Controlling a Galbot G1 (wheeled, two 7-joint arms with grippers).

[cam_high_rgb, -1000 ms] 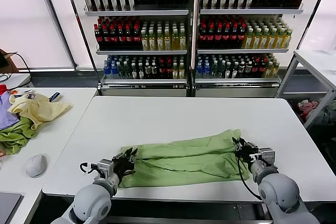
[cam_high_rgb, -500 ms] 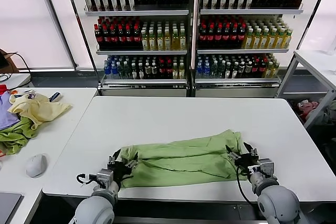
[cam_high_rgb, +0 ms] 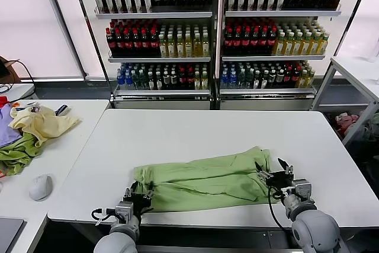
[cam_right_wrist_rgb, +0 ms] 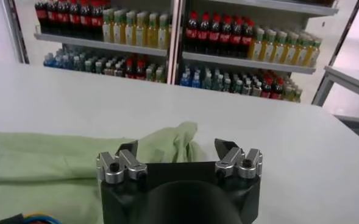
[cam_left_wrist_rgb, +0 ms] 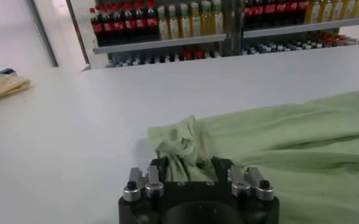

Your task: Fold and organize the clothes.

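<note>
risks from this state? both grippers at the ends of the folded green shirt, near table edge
1. The left gripper has bunched light green cotton shirt between its fingers; pulling away could drag that end and undo the fold.
2. The right gripper stands open at the shirt's other end; a fingertip could snag the cloth.
3. The shirt lies close to the white table's near edge and may slide off if tugged.

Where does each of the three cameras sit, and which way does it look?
Head view: high on the robot, looking forward and down at the white table, the light green cotton shirt and both arms.
Left wrist view: behind the left gripper, at the shirt's bunched end.
Right wrist view: behind the open right gripper, at the shirt's other end.
All share the shirt and the drinks shelves.
</note>
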